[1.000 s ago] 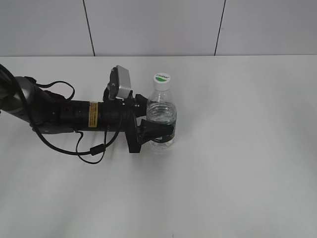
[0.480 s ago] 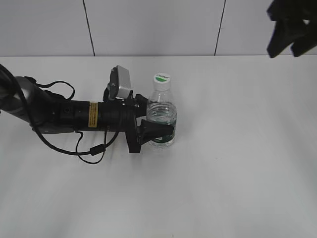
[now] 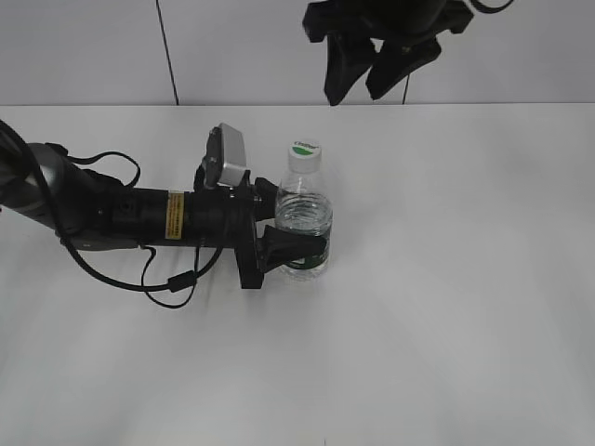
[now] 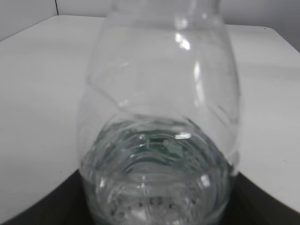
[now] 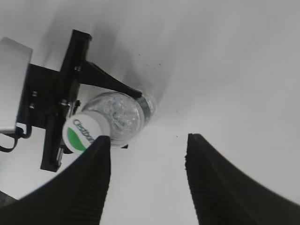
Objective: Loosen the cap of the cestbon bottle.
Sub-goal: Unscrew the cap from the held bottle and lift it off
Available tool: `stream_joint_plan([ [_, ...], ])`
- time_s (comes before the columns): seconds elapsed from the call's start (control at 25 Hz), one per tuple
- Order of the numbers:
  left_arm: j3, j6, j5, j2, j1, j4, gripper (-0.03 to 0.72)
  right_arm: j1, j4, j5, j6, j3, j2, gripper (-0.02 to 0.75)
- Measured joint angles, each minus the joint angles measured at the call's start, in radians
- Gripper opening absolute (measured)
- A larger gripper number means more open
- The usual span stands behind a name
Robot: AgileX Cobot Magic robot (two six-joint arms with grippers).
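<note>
exterior view | cestbon bottle [image 3: 303, 223] upright | cap [image 3: 303, 151] on top

- The cestbon bottle [image 3: 303, 228] is a small clear plastic water bottle standing upright on the white table, at about the middle in the exterior view.
- A dark green label band wraps its lower body; above it the clear wall narrows through a ribbed shoulder to a thin neck.
- In the left wrist view the bottle [image 4: 159, 122] fills the frame, its wall transparent and ridged, with green showing through near the base.
- The cap [image 3: 303, 149] is small, round and white, with a green leaf-shaped mark on top.
- The cap [image 5: 80, 133] sits on the neck, seen from above in the right wrist view.
</note>
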Motion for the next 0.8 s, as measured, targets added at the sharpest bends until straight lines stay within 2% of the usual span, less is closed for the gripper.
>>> stream_joint_plan([
  [0.36,0.0,0.0,-0.003,0.0,0.0,0.006,0.413,0.083,0.004,0.001,0.017,-0.017,0.055,0.398],
  [0.8,0.0,0.0,-0.003,0.0,0.0,0.007,0.413,0.096,0.007,0.002,0.017,-0.019,0.103,0.398],
])
